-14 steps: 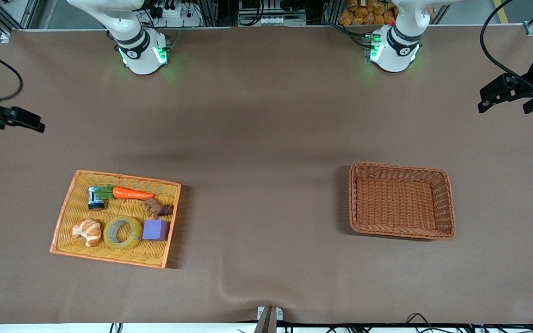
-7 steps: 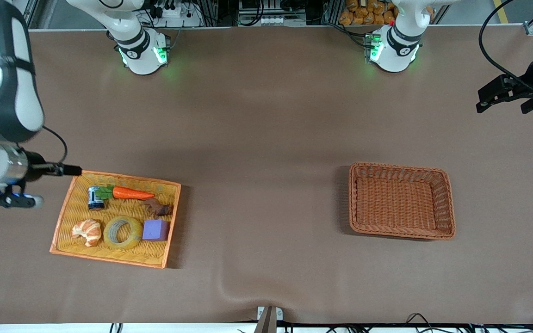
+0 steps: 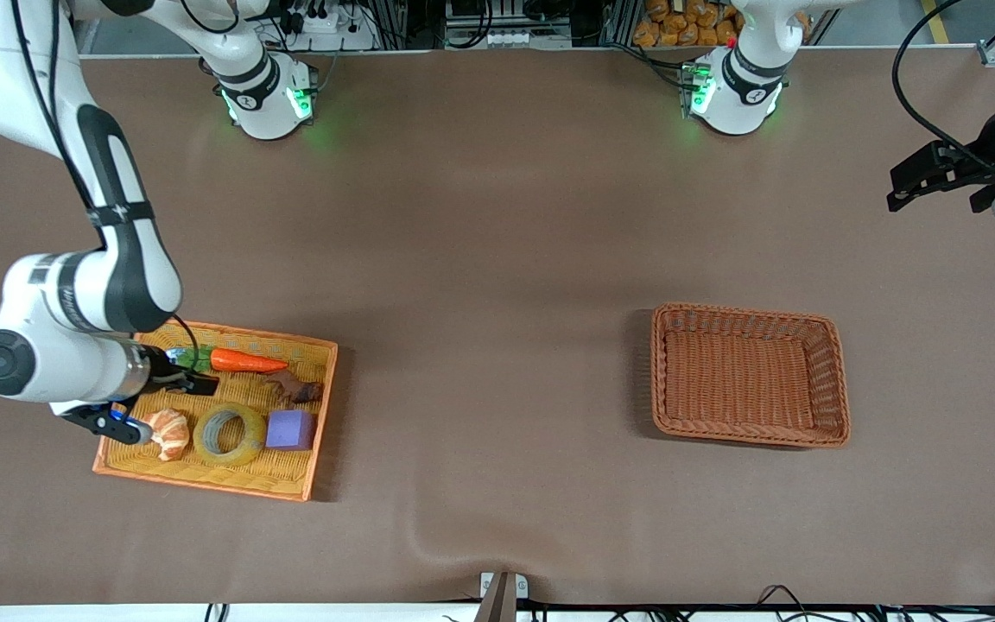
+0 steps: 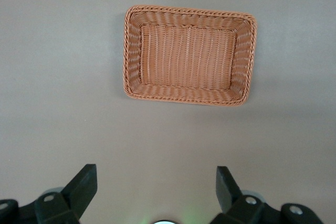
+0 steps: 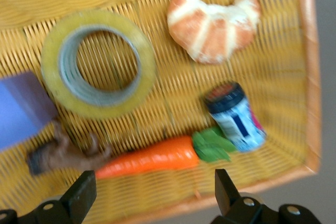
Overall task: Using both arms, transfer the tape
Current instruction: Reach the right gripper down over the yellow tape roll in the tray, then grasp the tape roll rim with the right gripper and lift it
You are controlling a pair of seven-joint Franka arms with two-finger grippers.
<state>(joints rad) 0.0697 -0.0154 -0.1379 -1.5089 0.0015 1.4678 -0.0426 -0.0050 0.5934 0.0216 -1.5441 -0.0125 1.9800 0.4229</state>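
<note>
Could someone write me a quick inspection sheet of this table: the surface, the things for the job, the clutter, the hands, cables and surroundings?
Surface: brown cloth-covered table, rumpled at the edge nearest the front camera.
Job's things: tape flat in the yellow tray, between croissant and purple cube; brown wicker basket holds nothing, toward the left arm's end.
Clutter: carrot, small can, brown object, all in the tray.
Hands: right hand open over the tray, holding nothing; left hand open, waiting in the air, holding nothing.
Cables: black cable along the left arm.
Surroundings: equipment racks along the arms' edge.
</note>
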